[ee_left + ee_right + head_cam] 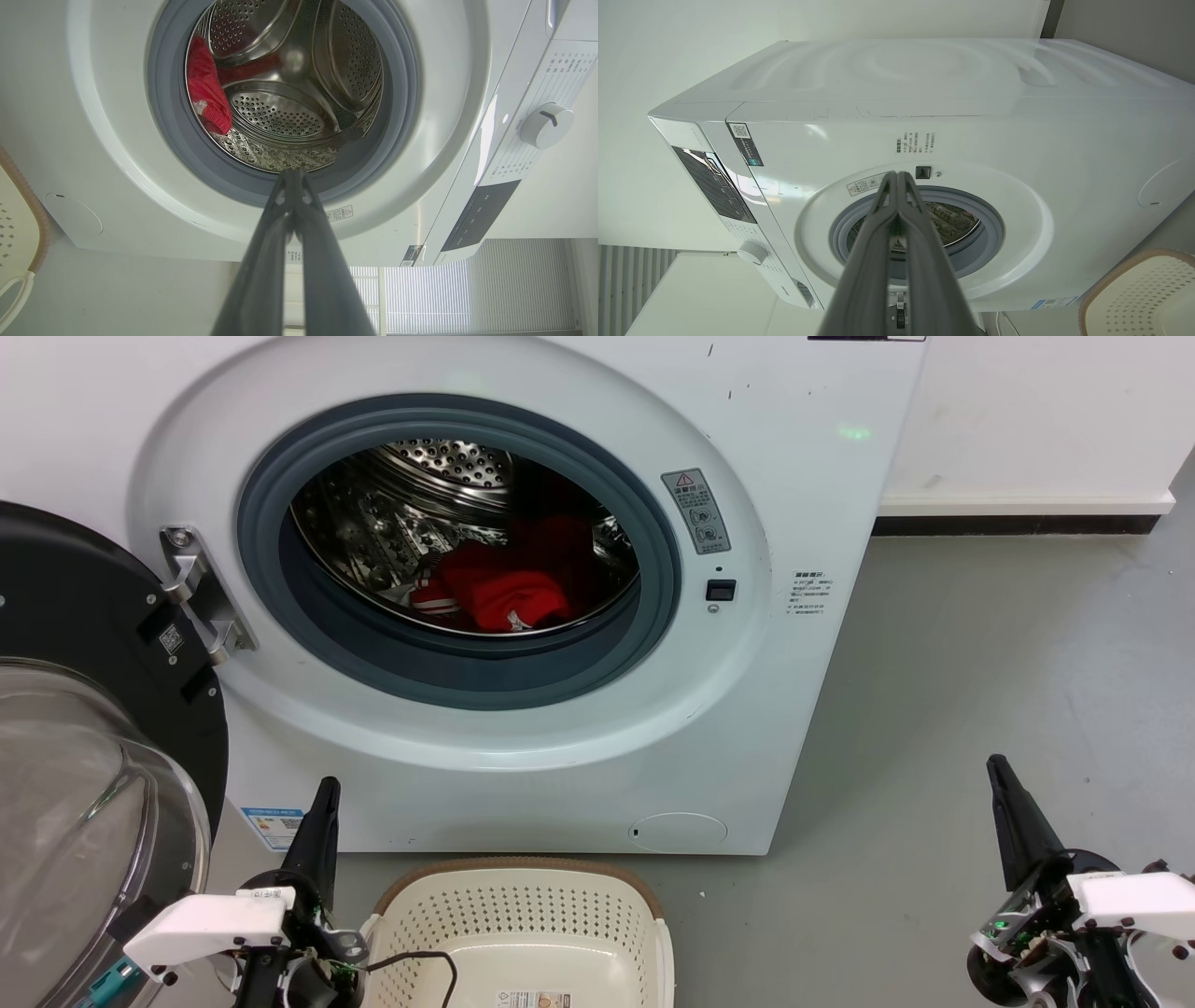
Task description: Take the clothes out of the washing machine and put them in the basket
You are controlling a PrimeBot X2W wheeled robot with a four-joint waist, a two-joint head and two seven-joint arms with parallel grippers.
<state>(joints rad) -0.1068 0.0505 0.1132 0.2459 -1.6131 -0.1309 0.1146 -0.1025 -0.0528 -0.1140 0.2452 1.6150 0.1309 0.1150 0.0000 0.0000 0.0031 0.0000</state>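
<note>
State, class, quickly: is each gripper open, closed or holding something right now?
Left gripper: closed, holding nothing.
Right gripper: closed, holding nothing.

Cannot see the near half of the basket (523, 919), cut by the bottom edge just right of the left fingers (319, 831). Cannot follow the glass door (89, 616) past the left edge, left of those fingers. Cannot tell how many pieces make up the clothes (509, 588), far ahead of both pairs of fingers, with lower folds sunk behind the grey rim (448, 677) of the washing machine (560, 784). Cannot read the small print on the warning sticker (695, 511) or the label (810, 594), up and left of the right fingers (1019, 821).
</note>
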